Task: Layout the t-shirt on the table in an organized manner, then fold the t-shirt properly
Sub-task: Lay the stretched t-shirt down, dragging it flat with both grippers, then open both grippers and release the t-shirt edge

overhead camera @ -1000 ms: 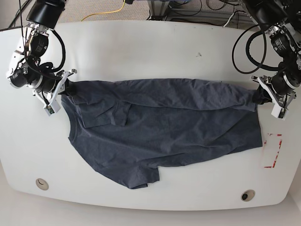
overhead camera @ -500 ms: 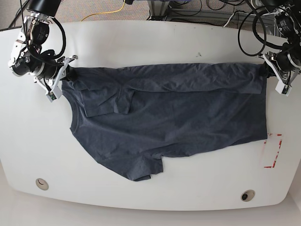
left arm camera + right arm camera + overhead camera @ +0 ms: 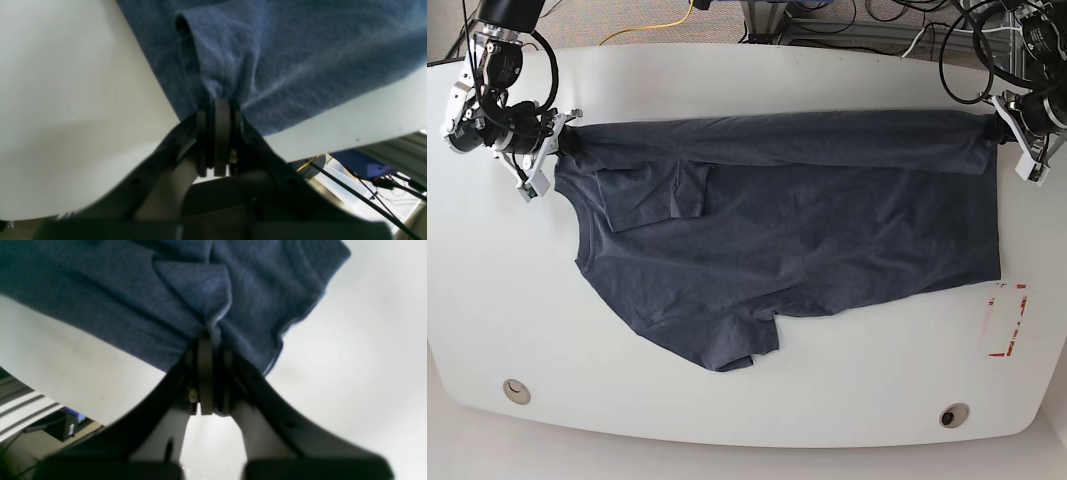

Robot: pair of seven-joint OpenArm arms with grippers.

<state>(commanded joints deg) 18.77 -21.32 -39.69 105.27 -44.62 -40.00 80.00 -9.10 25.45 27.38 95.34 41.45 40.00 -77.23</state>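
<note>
While both grippers, left [image 3: 1000, 132] and right [image 3: 565, 143], are clamping its far edge, the navy t-shirt [image 3: 777, 240] is lying wrinkled on the white table [image 3: 727, 80].

Dark navy-grey t-shirt [image 3: 787, 235], spread sideways across white table [image 3: 747, 80], plain side up, wrinkled. Far edge pulled taut and bunched at both ends. One sleeve folded over body near collar end; other sleeve lying toward near table edge.

The t-shirt [image 3: 787, 235] lies spread on the table [image 3: 747, 80], a tape mark [image 3: 1007, 320] beside it.
</note>
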